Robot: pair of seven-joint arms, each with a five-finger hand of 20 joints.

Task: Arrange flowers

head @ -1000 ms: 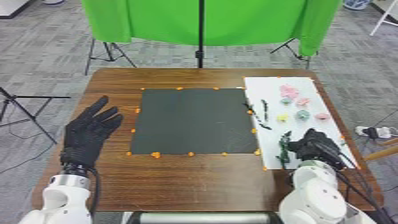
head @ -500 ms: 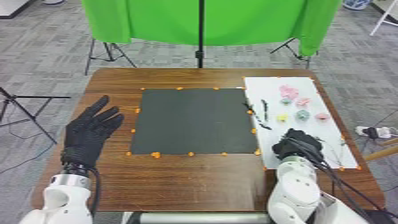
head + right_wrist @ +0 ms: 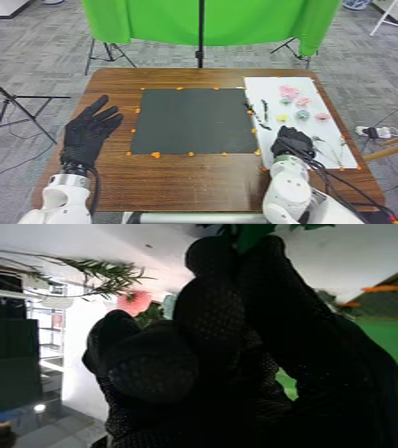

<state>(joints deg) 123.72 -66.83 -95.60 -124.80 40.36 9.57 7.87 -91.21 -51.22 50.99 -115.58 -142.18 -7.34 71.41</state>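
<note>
1. At the middle of the room: a brown table, wooden, with some shine toward its near edge.
2. Flat on the table: a dark mat, with orange bits dotted round its border.
3. Just beside the mat, along the table's right side: a white sheet.
4. On the sheet: pink, blue-green and yellow flowers toward the far right, dark stems to their left, thin sprigs nearer, right of the right hand.
5. Over the sheet's near left part: the right hand, at green leaves in the wrist view, gripping them.
6. Over the table's left side: the left hand, open and empty, pointing away.
7. Beyond the table: a green cloth behind a black pole.
8. Underneath and around: grey floor, with a black tripod at left.
</note>
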